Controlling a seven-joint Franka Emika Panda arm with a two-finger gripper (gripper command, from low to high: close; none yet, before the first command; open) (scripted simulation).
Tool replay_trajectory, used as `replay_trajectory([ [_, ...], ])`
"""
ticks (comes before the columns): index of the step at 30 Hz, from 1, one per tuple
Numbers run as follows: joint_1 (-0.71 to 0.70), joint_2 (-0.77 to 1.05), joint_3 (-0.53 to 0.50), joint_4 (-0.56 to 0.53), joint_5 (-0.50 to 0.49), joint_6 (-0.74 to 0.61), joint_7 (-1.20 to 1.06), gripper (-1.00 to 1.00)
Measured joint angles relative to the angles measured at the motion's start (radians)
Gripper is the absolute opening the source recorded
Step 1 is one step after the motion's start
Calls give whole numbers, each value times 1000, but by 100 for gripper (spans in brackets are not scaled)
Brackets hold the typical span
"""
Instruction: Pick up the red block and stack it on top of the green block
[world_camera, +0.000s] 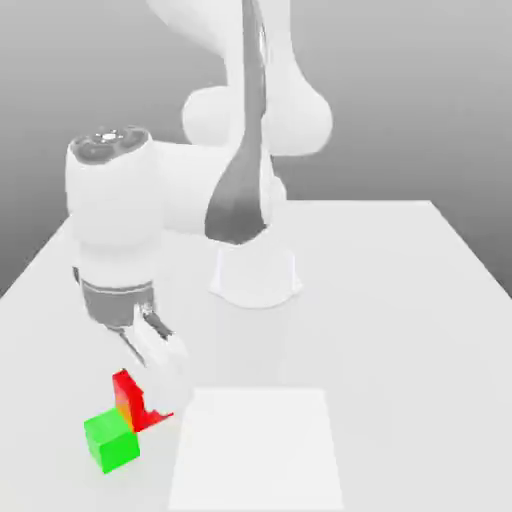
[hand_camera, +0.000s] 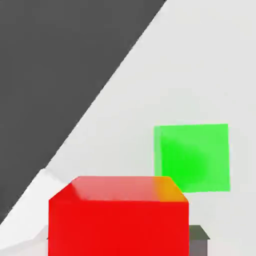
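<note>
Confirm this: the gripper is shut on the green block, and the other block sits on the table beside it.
Not right. The gripper is shut on the red block, not the green one; the hand view shows the red block right under the hand. The green block is the one resting on the table beside it.
</note>
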Motion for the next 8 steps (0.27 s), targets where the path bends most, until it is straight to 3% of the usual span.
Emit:
replay_trajectory([
  [5, -16, 140, 14, 4, 50, 134, 7, -100],
  [6, -19, 162, 18, 5, 57, 156, 2, 100],
  [8, -18, 162, 18, 5, 57, 156, 2, 100],
])
